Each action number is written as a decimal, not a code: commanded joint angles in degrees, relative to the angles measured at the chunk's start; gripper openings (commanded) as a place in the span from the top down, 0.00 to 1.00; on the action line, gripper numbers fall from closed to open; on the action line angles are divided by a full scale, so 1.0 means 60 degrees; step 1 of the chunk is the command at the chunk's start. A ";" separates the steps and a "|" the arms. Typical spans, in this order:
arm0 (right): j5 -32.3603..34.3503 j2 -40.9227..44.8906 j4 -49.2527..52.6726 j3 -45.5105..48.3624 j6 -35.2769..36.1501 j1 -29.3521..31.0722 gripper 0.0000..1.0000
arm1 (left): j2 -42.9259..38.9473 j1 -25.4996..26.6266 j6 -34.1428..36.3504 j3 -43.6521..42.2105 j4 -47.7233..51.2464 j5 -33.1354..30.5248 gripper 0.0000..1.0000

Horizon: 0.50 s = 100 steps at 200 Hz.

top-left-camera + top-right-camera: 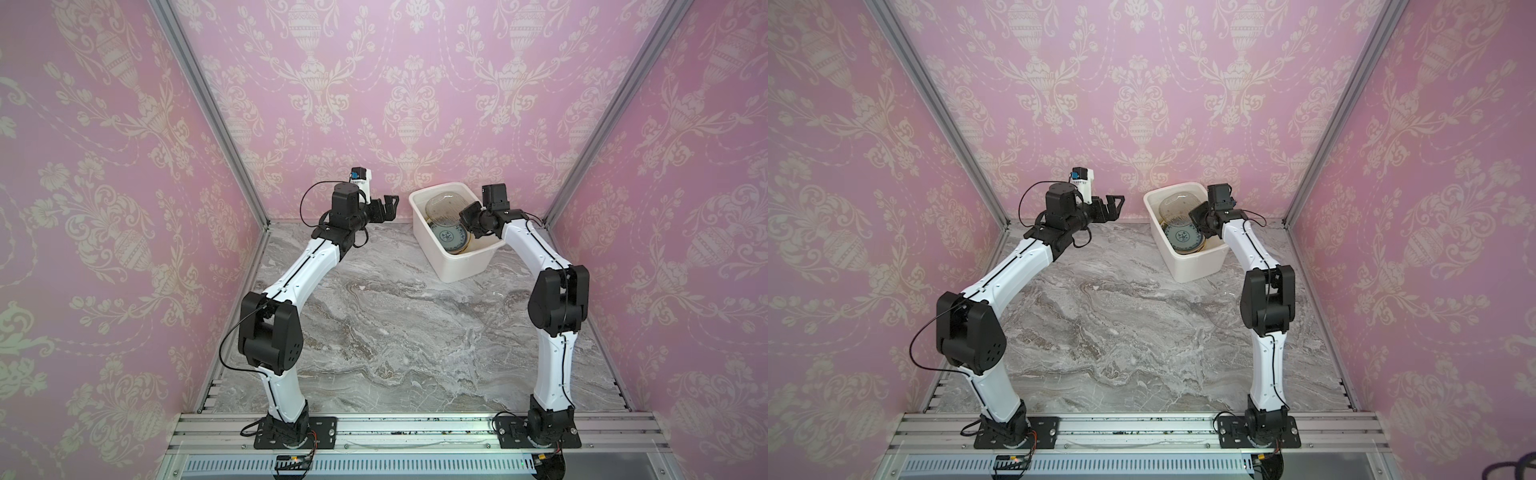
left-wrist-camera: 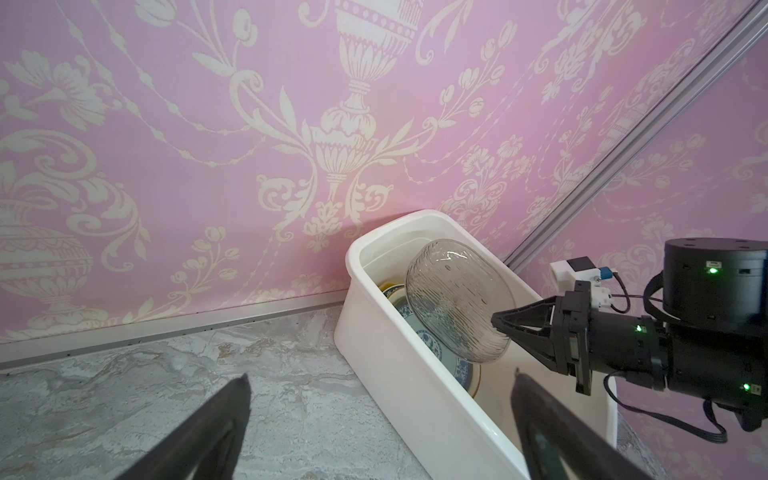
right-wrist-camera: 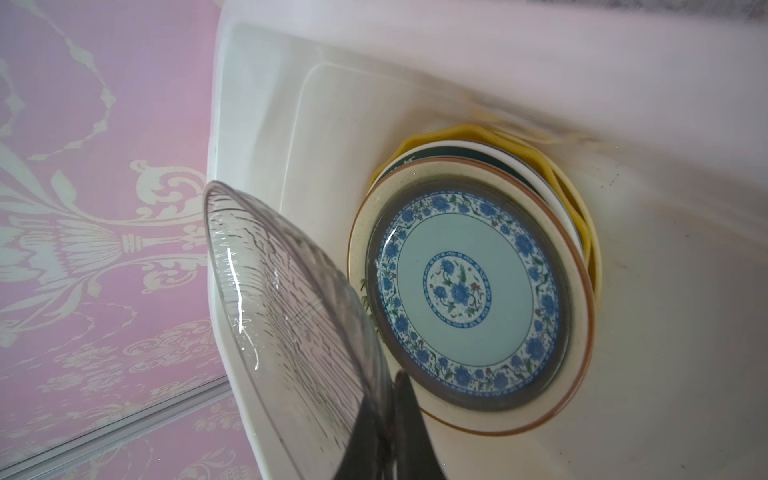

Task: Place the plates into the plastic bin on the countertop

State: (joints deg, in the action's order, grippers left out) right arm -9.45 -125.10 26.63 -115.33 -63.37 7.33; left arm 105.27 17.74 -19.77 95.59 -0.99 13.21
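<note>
1. Between the right gripper's (image 2: 498,322) fingers, pinched tight at its rim: the glass plate (image 2: 457,299), tilted over the bin (image 1: 461,266).
2. Glass looks stiff, slick and breakable, and the rim is the only hold.
3. Just beyond those fingers, stacked in the bin: blue plate (image 3: 461,291) on cream plate (image 3: 579,291), with the yellow plate (image 3: 453,132) peeking out underneath.
4. Left gripper (image 1: 390,207): fingers spread wide, empty, beside the bin.

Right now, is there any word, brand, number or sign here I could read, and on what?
Nothing reads clearly.
Dark-rimmed plate in the plastic bin: a scrap of pale lettering on the rim, mostly hidden, unreadable.
Left wrist camera: a tiny printed strip, too small to read.
Blue-patterned plate: flowers only, no words.
</note>
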 commanded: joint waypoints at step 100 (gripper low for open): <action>0.0564 -0.1455 0.1743 -0.1372 0.0676 -0.0145 1.00 | 0.1130 -0.0057 0.0328 0.1890 0.1118 0.0309 0.01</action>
State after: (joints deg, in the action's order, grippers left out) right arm -6.94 -131.28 32.58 -121.97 -60.36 7.07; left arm 111.09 17.74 -19.11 104.42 3.79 14.50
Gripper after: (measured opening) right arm 0.062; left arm 0.992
